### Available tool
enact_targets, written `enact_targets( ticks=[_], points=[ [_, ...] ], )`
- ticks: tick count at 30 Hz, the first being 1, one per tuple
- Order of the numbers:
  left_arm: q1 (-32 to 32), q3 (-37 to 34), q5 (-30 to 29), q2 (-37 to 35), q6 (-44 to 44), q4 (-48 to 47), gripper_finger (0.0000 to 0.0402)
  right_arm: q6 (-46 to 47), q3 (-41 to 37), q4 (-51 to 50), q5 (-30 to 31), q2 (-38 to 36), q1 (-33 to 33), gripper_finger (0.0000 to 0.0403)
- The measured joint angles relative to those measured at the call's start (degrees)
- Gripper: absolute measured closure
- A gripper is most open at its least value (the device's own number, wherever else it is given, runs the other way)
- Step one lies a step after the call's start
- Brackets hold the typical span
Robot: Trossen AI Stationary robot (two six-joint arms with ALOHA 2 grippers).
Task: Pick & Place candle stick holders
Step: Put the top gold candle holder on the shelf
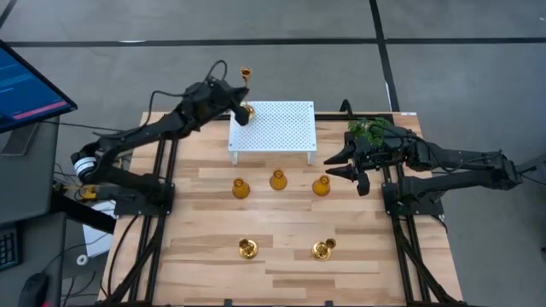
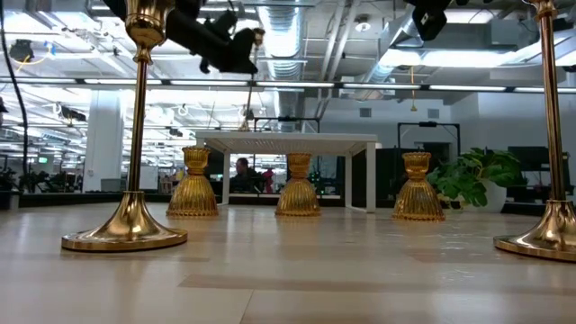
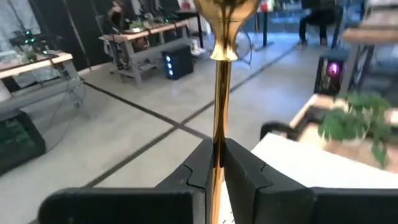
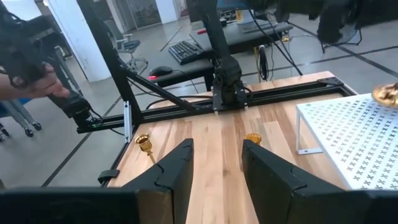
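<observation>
Fingers point(image 3: 249, 171) of your left gripper point(image 3: 217, 165) clench a brass candlestick's point(image 3: 219, 99) stem above the white perforated stand's point(image 1: 273, 126) corner. Right gripper point(image 4: 216, 163) hovers released beside three amber holders point(image 1: 278, 181). Nearest you, two candlesticks point(image 1: 247, 248) stand on the bench point(image 1: 281, 269).

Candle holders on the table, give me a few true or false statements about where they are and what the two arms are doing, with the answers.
1. The left gripper is shut on a brass candlestick. True.
2. Three amber holders stand in a row in front of the white perforated stand. True.
3. The right gripper holds an amber holder. False: it is open and empty, hovering beside the row.
4. Two candlesticks lie on the white stand. False: they stand on the table's near part.
5. A green plant sits by the right arm. True.
</observation>
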Motion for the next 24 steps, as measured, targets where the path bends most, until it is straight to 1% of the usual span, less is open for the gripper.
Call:
enact_targets(
  ticks=[4,8,10,17,19,24],
  points=[
    [-0.05,0.00,0.93,1.57,1.88,0.08,0.0370,0.08,0.00,0.02,0.02,0.00,-0.23,0.0274],
    [1.00,0.00,0.78,1.32,4.19,1.34,0.0370,0.13,0.01,0.03,-0.01,0.01,-0.23,0.0275],
    [2.17,0.00,1.09,0.85,3.04,1.60,0.0370,0.13,0.02,0.04,-0.05,0.00,-0.25,0.0274],
    [6.64,-0.02,7.17,0.76,-3.25,2.19,0.0370,0.13,0.00,0.02,-0.09,0.00,-0.25,0.0275],
    [6.89,-0.22,8.46,0.76,-3.60,2.42,0.0370,0.13,0.00,0.02,-0.10,0.00,-0.25,0.0275],
    [6.89,-2.97,8.90,0.78,-3.61,5.21,0.0370,0.11,0.00,0.02,-0.24,0.00,-0.25,0.0274]
  ],
)
